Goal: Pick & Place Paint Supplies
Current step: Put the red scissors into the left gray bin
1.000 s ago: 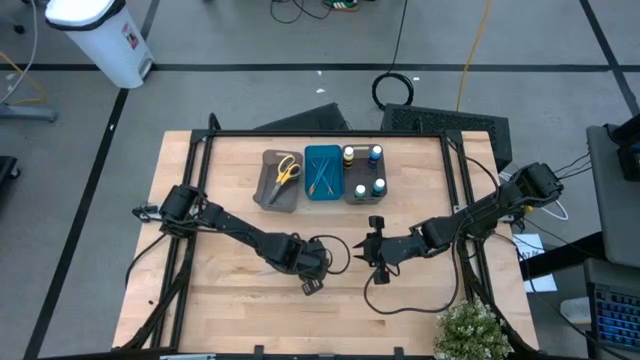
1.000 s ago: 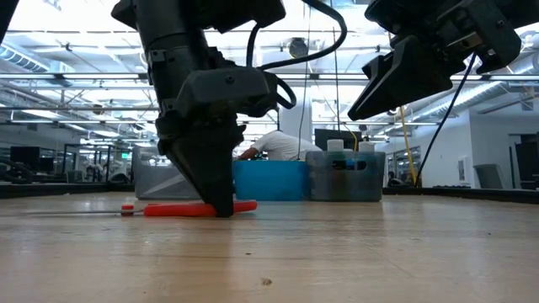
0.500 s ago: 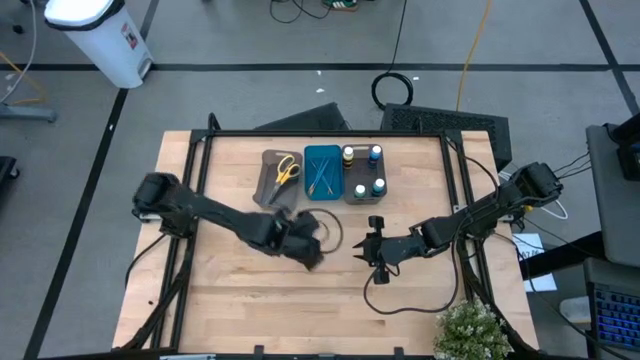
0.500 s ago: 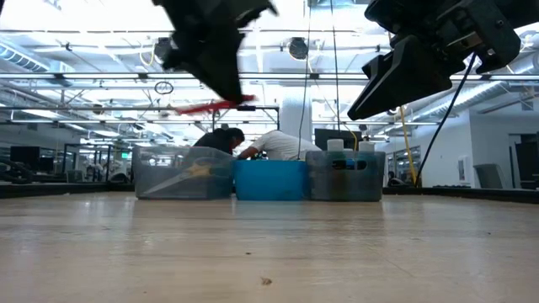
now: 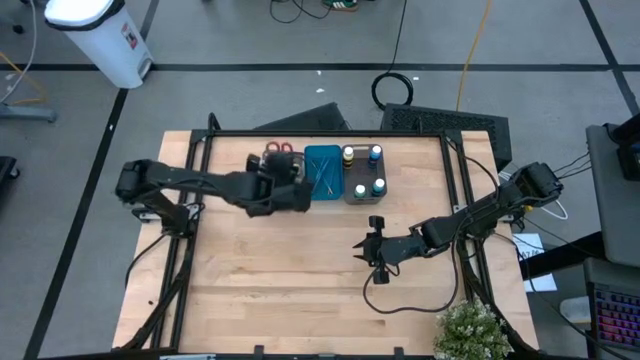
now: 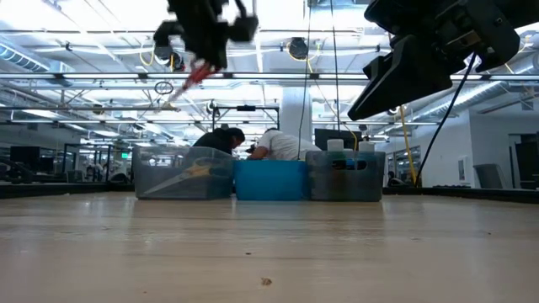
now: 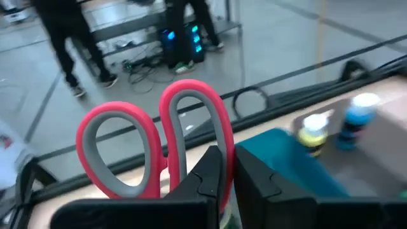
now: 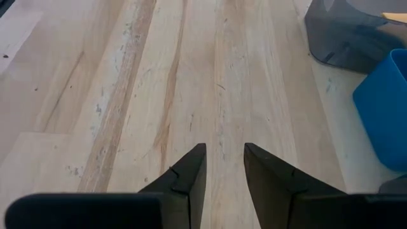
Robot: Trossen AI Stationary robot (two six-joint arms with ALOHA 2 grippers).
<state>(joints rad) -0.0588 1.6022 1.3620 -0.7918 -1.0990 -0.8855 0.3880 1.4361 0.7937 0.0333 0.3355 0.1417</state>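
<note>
While my left end effector (image 7: 221,166) pinches the red scissors (image 7: 152,143) by a handle loop above the grey tray (image 6: 184,172) beneath it, I fear a slip or a missed drop; my right end effector (image 8: 224,166) waits part-open, empty.

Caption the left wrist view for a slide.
Left hand grips red-handled scissors above the trays, with the blue tray and paint bottles ahead.

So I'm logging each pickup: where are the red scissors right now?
The red scissors are held by the left gripper in the air above the grey tray, left of the blue tray.

Red scissors (image 7: 159,137) blades hidden behind left gripper (image 7: 227,170); bottles (image 7: 334,127) blurred.
</note>
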